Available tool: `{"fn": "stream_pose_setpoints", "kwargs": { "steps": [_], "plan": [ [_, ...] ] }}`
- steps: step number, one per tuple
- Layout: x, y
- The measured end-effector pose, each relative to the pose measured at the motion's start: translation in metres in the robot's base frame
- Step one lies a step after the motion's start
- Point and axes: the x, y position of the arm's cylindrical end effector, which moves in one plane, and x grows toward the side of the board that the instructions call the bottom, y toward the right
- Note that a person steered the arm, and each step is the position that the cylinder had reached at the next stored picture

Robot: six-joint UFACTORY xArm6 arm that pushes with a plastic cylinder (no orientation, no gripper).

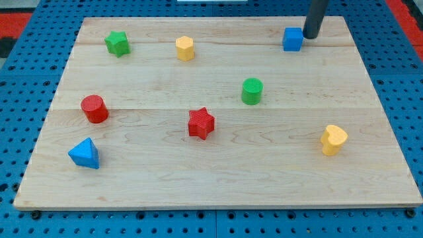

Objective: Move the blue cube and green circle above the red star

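My tip [310, 36], a bare rod holding nothing, touches the blue cube [293, 39] far right; pushed off-centre, the cube could spin away, missing the green circle [252, 91] and red star [201, 123].

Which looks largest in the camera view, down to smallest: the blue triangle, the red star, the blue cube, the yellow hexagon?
1. blue triangular block
2. red star block
3. blue cube and yellow hexagonal block: look alike, not ranked.
The first two lie lower in the view, possibly nearer the camera, so true sizes are unsure.
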Motion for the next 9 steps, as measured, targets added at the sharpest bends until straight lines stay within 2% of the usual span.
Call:
{"fn": "stream_pose_setpoints", "kwargs": {
  "steps": [1, 2, 3, 4, 6, 7, 8, 9],
  "plan": [
    [-0.001, -0.043],
    [0.061, -0.07],
    [0.082, -0.064],
    [0.076, -0.058],
    [0.115, -0.01],
    [0.147, -0.04],
    [0.146, -0.129],
    [0.137, -0.09]
  ]
}}
